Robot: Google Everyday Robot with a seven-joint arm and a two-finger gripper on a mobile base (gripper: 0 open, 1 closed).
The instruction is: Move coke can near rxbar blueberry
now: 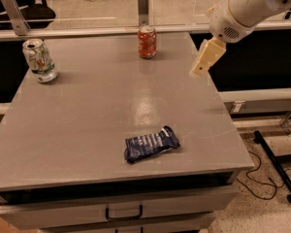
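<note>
A single camera is looking down at an angle from above the front edge of the grey surface [87,130]. It is facing the far railing [87,32] and taking in the whole top from mid-range. The hand [207,58] is hanging at the upper right, over the surface's right edge.

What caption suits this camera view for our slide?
Hand hovers over the table, right side; coke can at back, rxbar blueberry near front.
</note>
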